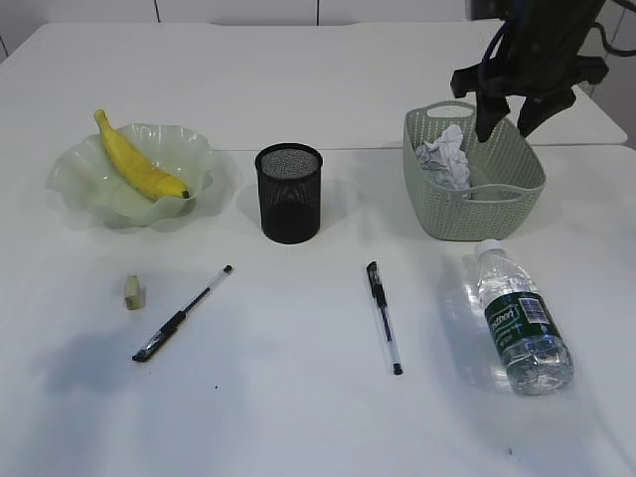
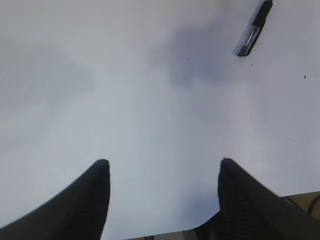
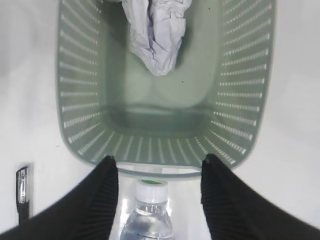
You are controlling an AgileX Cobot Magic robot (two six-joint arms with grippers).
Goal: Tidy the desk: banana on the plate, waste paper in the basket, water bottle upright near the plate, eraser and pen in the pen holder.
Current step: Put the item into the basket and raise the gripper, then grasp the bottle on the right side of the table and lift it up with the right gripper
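The banana [image 1: 139,165] lies on the pale green plate [image 1: 70,174]. Crumpled waste paper [image 1: 445,156] [image 3: 156,30] lies in the green basket [image 1: 475,214] [image 3: 85,75]. The water bottle [image 1: 519,323] [image 3: 148,215] lies on its side in front of the basket. The black mesh pen holder [image 1: 289,193] stands in the middle. The eraser [image 1: 132,291] and two pens [image 1: 183,314] [image 1: 385,316] lie on the table. My right gripper [image 1: 504,124] [image 3: 160,162] is open and empty above the basket. My left gripper [image 2: 162,165] is open and empty above bare table; a pen's end [image 2: 252,30] shows there.
A second white table [image 1: 298,70] stands behind. The left arm is out of the exterior view. A pen's end [image 3: 21,192] shows at the left of the right wrist view.
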